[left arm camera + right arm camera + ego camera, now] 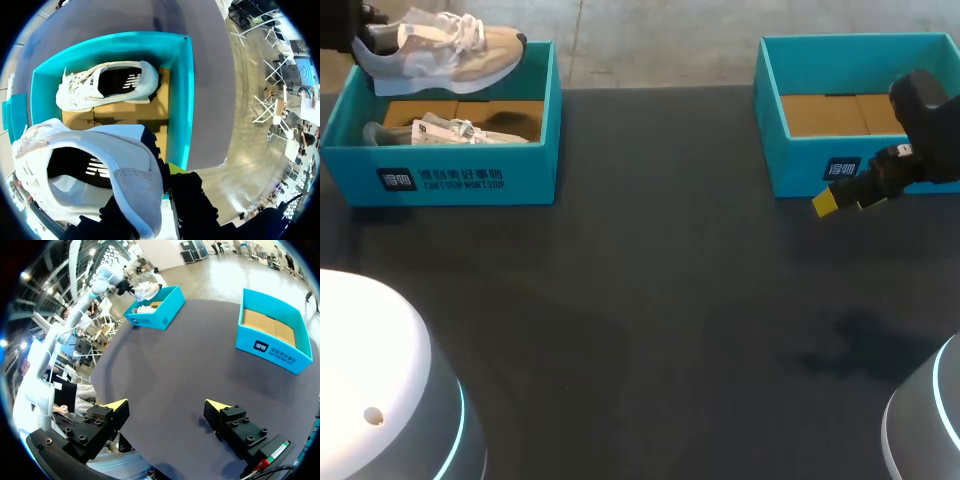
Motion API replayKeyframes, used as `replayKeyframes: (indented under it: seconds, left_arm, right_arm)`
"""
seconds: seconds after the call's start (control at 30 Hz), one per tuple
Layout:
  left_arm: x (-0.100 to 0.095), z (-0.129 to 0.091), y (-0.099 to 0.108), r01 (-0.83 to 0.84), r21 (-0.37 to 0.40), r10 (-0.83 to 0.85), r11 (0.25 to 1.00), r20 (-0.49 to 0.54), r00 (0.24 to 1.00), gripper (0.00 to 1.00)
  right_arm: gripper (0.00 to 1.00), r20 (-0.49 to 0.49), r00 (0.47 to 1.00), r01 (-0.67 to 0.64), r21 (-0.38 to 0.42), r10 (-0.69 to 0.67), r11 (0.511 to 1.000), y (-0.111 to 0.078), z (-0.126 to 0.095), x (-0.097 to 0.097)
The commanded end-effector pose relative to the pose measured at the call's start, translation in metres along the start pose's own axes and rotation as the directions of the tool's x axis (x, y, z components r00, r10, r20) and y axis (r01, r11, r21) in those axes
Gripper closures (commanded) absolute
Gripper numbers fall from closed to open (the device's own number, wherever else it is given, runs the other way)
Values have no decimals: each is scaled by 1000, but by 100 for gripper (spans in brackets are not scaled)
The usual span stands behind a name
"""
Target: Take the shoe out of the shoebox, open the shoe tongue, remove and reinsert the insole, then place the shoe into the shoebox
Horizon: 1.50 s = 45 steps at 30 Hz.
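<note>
A white and beige shoe [445, 48] hangs above the left teal shoebox [470, 180], and my left gripper [365, 35] is shut on its heel. In the left wrist view the heel collar of this shoe [100, 170] sits between the fingers of the left gripper [167, 187]. A second white shoe [105, 85] sits upright on the cardboard floor of the shoebox [179, 100] below; the head view shows this second shoe [450, 130] too. My right gripper [840, 198] stands open in front of the right box, holding nothing.
A second teal box [800, 165] with only a cardboard floor stands at the back right. In the right wrist view the open right gripper [166, 406] hovers over dark tabletop [190, 365], with the right box [272, 347] and the left shoebox [157, 315] ahead.
</note>
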<state>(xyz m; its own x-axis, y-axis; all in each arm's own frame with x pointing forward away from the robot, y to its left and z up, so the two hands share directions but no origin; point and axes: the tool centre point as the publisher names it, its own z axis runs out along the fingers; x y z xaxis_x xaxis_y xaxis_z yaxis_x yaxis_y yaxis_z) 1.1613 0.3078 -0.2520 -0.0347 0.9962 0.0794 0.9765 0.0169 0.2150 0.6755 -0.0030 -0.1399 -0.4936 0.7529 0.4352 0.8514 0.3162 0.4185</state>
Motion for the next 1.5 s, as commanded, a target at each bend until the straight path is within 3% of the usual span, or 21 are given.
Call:
replayKeyframes:
  seconds: [0.03,0.67,1.5]
  left_arm:
    - [0,5,2,-5,2,5,1000,-5,1000,100]
    - [7,44,15,10,45,-8,999,-46,999,100]
    - [-7,101,21,31,65,-27,997,-60,998,100]
  right_arm:
    - [0,0,1000,-1,4,1,1000,2,2,0]
    - [0,0,1000,-1,4,1,1000,2,2,0]
    - [0,0,1000,-1,4,1,1000,2,2,0]
